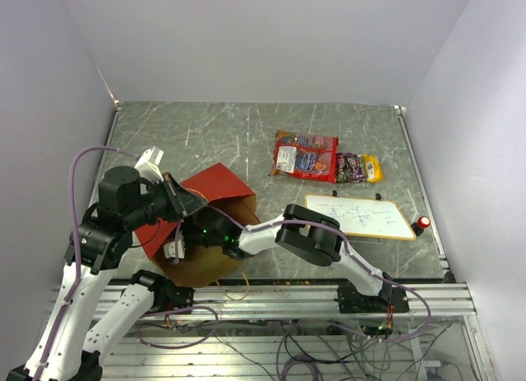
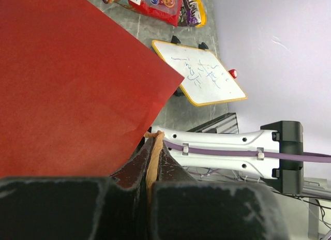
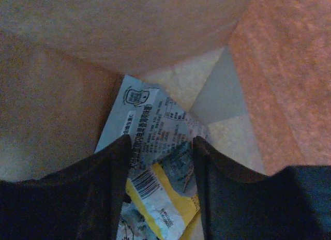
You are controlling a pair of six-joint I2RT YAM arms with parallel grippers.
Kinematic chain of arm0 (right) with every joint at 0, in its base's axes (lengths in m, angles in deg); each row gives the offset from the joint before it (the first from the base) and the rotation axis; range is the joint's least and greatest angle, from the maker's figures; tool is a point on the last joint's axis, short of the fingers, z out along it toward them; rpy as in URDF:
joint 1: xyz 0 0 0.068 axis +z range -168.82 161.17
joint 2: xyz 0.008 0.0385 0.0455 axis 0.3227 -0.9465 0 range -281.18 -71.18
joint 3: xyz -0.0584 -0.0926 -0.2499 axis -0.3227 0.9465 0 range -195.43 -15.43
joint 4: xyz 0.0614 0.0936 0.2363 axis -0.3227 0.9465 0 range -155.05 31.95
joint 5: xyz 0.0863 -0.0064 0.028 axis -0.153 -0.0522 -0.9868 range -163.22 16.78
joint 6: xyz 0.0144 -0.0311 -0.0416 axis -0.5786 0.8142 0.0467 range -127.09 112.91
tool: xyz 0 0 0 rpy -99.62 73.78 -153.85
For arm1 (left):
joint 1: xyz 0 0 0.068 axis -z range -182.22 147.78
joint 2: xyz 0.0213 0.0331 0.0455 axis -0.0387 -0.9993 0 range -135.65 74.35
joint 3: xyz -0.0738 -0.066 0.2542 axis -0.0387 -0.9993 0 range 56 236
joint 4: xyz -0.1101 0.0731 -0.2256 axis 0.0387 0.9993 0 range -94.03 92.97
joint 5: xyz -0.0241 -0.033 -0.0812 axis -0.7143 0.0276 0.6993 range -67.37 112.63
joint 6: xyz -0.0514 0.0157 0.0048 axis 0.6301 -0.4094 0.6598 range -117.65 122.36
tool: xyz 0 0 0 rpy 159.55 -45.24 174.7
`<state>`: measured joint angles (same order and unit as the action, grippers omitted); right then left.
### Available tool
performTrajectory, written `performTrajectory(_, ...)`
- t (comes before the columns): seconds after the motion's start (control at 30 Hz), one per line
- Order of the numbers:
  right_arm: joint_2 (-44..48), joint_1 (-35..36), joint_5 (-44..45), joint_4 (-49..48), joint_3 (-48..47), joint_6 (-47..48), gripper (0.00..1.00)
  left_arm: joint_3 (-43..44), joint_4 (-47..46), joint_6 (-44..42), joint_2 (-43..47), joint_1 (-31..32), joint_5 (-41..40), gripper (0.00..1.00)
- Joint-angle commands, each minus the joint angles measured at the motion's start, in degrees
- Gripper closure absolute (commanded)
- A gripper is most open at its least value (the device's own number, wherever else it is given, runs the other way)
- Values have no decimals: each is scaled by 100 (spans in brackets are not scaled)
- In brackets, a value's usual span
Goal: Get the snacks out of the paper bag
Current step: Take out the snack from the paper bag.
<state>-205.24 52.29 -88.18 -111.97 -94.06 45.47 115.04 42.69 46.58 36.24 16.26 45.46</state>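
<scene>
The paper bag [image 1: 215,192], red outside and brown inside, lies tilted at the near left with its mouth toward the arms. My left gripper [image 1: 187,203] is shut on the bag's twisted handle [image 2: 154,153], beside the red wall [image 2: 67,79]. My right arm reaches into the bag's mouth, so its gripper is hidden in the top view. In the right wrist view my right gripper [image 3: 161,141] is open inside the bag, its fingers on either side of a pale blue-white packet [image 3: 147,118] and a yellow packet [image 3: 170,196]. A large red snack bag [image 1: 306,157], a dark purple packet [image 1: 349,167] and a yellow packet [image 1: 373,167] lie on the table.
A wood-framed white board [image 1: 359,217] lies at the right with a small red knob [image 1: 422,223] beside it; it also shows in the left wrist view [image 2: 199,74]. The right arm's white link [image 2: 232,149] runs from the right toward the bag's mouth. Grey walls enclose the table.
</scene>
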Motion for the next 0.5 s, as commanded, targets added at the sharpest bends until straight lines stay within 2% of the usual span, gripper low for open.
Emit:
performTrajectory(0.0, -220, 19, 321, -115, -125, 33, 55, -37, 45, -9, 100, 15, 48, 93)
performTrajectory(0.17, -28, -77, 818, -569, 181, -333, 68, -80, 414, 18, 337, 15, -346, 93)
performTrajectory(0.27, 202, -186, 1073, -837, 527, -739, 79, -198, 478, 155, 556, 15, -572, 93)
performTrajectory(0.47, 737, -256, 1269, -1022, 1268, -950, 91, -405, 478, 266, 725, 15, -706, 93)
